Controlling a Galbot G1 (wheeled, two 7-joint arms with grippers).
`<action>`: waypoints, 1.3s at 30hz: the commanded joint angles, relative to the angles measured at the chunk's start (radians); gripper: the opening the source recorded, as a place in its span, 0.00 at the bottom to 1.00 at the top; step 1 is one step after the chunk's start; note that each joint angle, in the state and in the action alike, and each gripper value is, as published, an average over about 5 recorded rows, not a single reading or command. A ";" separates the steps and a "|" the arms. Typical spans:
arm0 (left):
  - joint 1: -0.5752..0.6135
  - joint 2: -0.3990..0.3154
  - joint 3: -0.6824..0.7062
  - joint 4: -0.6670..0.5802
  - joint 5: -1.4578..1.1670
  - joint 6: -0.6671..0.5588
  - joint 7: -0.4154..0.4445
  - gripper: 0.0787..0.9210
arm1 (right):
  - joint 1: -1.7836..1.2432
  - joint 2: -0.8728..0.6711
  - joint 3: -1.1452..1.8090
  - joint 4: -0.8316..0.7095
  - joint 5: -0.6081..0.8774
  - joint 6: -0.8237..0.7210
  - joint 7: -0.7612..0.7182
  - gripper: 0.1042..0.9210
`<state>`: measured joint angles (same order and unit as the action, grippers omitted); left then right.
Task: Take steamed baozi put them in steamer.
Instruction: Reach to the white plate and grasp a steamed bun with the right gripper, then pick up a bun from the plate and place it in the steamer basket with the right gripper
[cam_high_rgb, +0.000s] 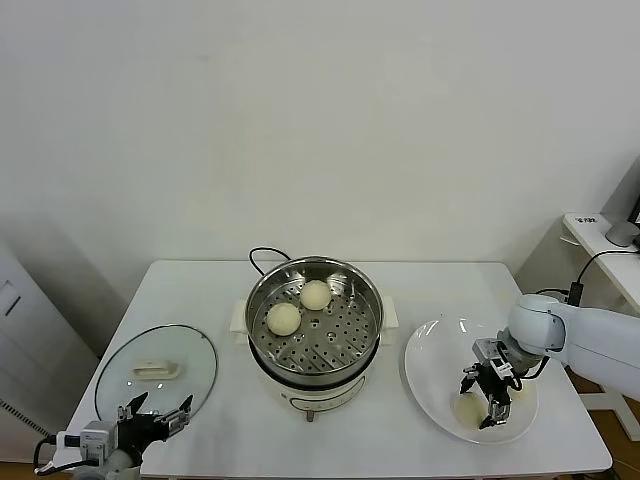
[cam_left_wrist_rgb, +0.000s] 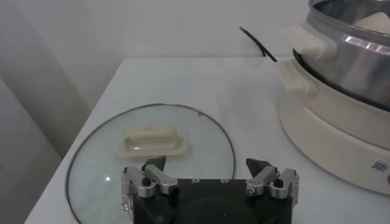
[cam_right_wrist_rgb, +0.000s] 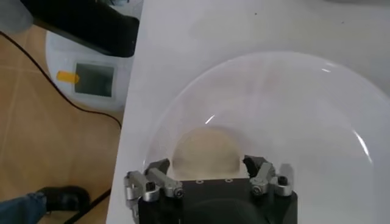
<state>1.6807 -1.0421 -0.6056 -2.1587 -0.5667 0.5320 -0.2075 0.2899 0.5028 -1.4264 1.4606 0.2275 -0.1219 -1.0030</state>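
The steamer (cam_high_rgb: 372, 300) stands mid-table with two baozi on its perforated tray, one at the back (cam_high_rgb: 316, 294) and one at the left (cam_high_rgb: 283, 318). A third baozi (cam_high_rgb: 466, 408) lies on the white plate (cam_high_rgb: 430, 360) at the right. My right gripper (cam_high_rgb: 478, 402) hangs over it, open, one finger on each side of the bun. In the right wrist view the bun (cam_right_wrist_rgb: 204, 149) sits between the spread fingers of that gripper (cam_right_wrist_rgb: 207, 164), on the plate (cam_right_wrist_rgb: 292, 103). My left gripper (cam_high_rgb: 155, 410) is parked, open and empty, at the front left.
The glass lid (cam_high_rgb: 160, 365) with its white handle lies flat at the front left, just ahead of my left gripper (cam_left_wrist_rgb: 207, 164). The steamer's black cord (cam_high_rgb: 262, 255) runs off the back. The plate sits close to the table's right front edge.
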 joint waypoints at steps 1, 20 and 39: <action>0.000 0.000 0.000 0.001 0.001 0.000 0.000 0.88 | -0.044 -0.001 0.030 0.000 -0.021 0.001 -0.003 0.58; 0.005 0.009 -0.002 -0.012 0.002 0.005 -0.004 0.88 | 0.587 0.161 -0.136 -0.056 0.249 0.074 -0.160 0.41; 0.010 0.018 0.001 -0.016 0.002 0.002 -0.004 0.88 | 0.524 0.629 0.060 -0.140 0.273 0.591 -0.198 0.42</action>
<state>1.6904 -1.0246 -0.6055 -2.1753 -0.5656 0.5344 -0.2118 0.7999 0.9072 -1.4156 1.3392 0.4927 0.2077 -1.1784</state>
